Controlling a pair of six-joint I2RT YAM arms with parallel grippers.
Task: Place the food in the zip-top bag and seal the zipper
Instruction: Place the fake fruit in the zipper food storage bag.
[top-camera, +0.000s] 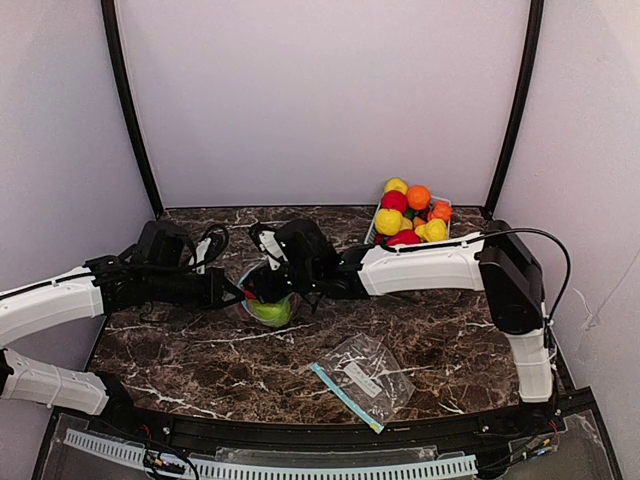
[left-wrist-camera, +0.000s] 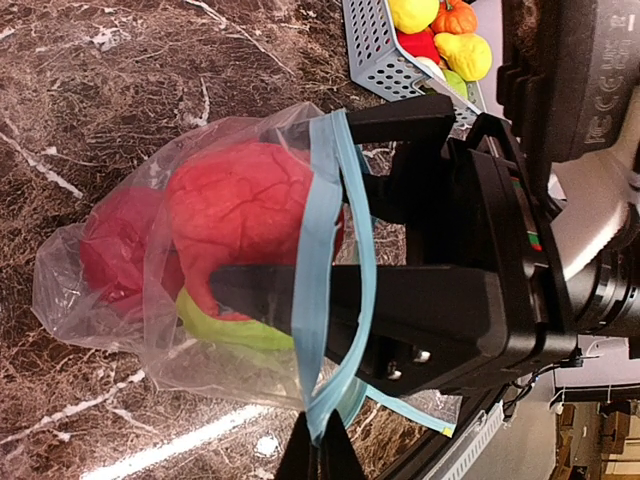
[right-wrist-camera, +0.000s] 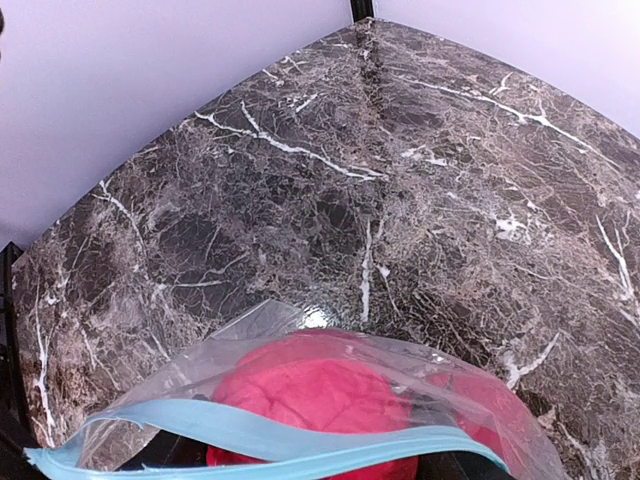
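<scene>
Tabletop (top-camera: 180, 350) of dark veined marble stands within plain pale walls (top-camera: 320, 100).

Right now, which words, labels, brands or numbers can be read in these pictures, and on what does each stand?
"FC CE": on the right arm's black housing, sideways.
Small print beside it: too small to read.
White label on the flat bag: blurred, unreadable.

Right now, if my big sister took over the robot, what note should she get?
The left gripper: jaws shut on the zipper of the zip-top bag.
The right gripper: jaws open in the bag mouth.
Done: red fruit and green fruit bagged.
Left: more toy fruits in the basket, then seal the zipper.
A spare bag lies flat near the front.
</scene>
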